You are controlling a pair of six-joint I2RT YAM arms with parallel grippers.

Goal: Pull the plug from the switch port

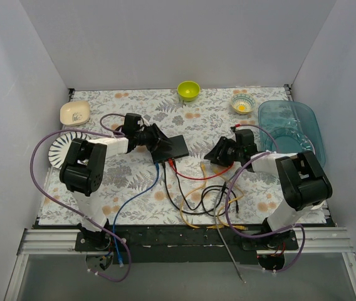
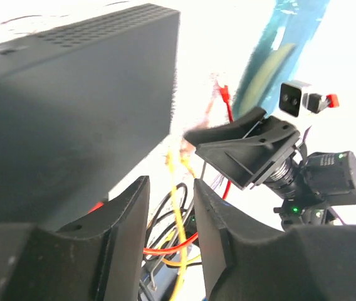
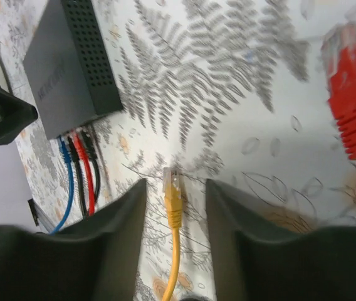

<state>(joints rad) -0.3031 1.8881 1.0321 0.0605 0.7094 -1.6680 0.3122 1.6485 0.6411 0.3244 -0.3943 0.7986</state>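
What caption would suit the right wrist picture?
Open right gripper framing a loose yellow plug, the black switch beyond.

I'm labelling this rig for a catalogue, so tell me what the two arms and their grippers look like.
Both match: left arm and right arm have white links between bulky black joints, each trailing a looping purple cable. Left gripper and right gripper are black with matte wedge-shaped fingers. A small white camera sits on the right wrist.

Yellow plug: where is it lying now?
In the right wrist view, the yellow plug lies loose on the tablecloth between the fingers of the right gripper, apart from the black switch.
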